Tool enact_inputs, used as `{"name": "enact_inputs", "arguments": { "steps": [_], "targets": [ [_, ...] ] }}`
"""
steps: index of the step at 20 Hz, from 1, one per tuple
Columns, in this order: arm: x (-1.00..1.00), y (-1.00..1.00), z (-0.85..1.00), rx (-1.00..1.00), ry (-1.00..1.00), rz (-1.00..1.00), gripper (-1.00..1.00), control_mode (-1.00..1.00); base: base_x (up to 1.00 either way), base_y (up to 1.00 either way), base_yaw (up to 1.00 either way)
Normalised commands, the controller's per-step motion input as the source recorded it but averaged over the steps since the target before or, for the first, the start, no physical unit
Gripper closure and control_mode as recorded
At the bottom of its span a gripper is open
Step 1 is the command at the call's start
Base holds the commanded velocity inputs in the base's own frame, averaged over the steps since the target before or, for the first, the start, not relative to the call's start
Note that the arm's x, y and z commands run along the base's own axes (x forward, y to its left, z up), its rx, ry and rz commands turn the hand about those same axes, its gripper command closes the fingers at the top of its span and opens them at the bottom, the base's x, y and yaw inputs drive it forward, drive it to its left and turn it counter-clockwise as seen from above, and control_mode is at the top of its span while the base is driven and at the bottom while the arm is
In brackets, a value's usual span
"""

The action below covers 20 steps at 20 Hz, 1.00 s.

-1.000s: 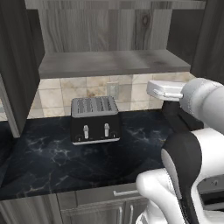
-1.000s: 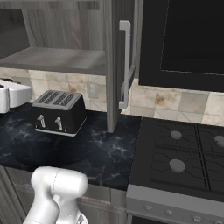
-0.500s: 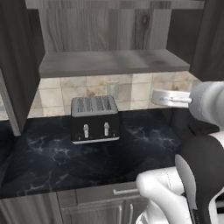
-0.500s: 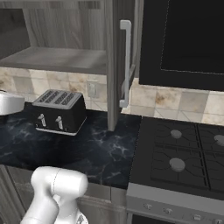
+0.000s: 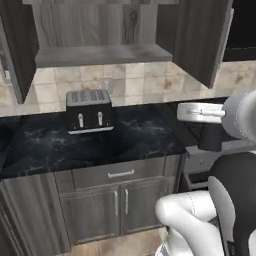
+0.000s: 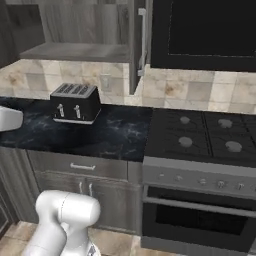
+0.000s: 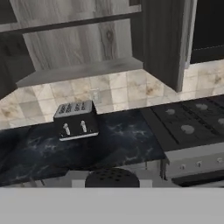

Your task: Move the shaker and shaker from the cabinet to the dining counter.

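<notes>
The dark grey-brown wood-grain wall cabinet (image 5: 100, 30) is standing open, its tall doors swung out and its grey shelf (image 5: 100, 55) showing bare across the part that can be seen. Below it the black marble countertop with white veins (image 5: 75, 142), backed by beige tiles, is carrying a black four-slot toaster (image 5: 89, 111). To the right of that countertop a black gas stove with a silver-fronted oven (image 6: 200, 165) is sitting under a dark wall unit.

The white arm is reaching across the lower right of the left base view, and the two-finger gripper (image 7: 112, 183) is pointing at the kitchen wall from well back. In the hand view a small black dome with a perforated top, seemingly the dark shaker (image 7: 112, 177), is sitting right at the jaws; they are probably clenched on it, but I cannot tell for sure because the fingers are hidden. The white shaker and the island counter are not identifiable here.

The risk I am judging: while the base is driving, a loose pinch could let the tiny shaker slip, or the swinging arm could clip the open door (image 5: 200, 40).
</notes>
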Motion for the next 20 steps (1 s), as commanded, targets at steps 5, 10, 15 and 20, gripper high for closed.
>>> {"name": "enact_inputs", "arguments": {
  "steps": [5, 10, 15, 20],
  "targets": [
    [0.00, 0.00, 0.00, 0.00, 0.00, 0.00, 1.00, 1.00, -0.11, -0.24, -0.87],
    [0.00, 0.00, 0.00, 0.00, 0.00, 0.00, 1.00, 1.00, 0.00, -0.23, -0.97],
    [0.00, 0.00, 0.00, 0.00, 0.00, 0.00, 1.00, 1.00, 0.06, -0.32, -0.95],
    [0.00, 0.00, 0.00, 0.00, 0.00, 0.00, 1.00, 1.00, 0.12, -0.48, -0.90]
  ]
}}
